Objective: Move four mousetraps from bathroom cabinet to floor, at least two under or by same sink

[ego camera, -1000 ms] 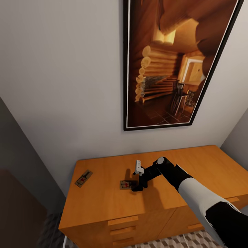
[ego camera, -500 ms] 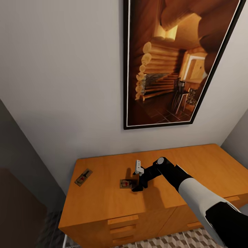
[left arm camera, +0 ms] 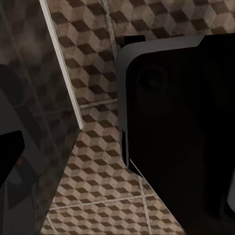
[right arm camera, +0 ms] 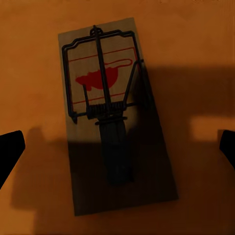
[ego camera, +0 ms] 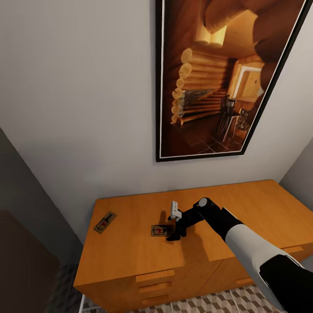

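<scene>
Directly below the spread right hand (ego camera: 170,237), a mousetrap (right arm camera: 115,113)

The cabinet (ego camera: 217,208) is a wide orange-brown wooden chest with a flat top and drawers in front. Two mousetraps lie flat on its top. One mousetrap (ego camera: 158,231) is right by the tips of the right gripper (ego camera: 173,237), on its left side. In the right wrist view this trap (right arm camera: 115,115) sits between the two open fingertips. The other mousetrap (ego camera: 104,222) lies well away, further left, near the top's left edge.
</scene>
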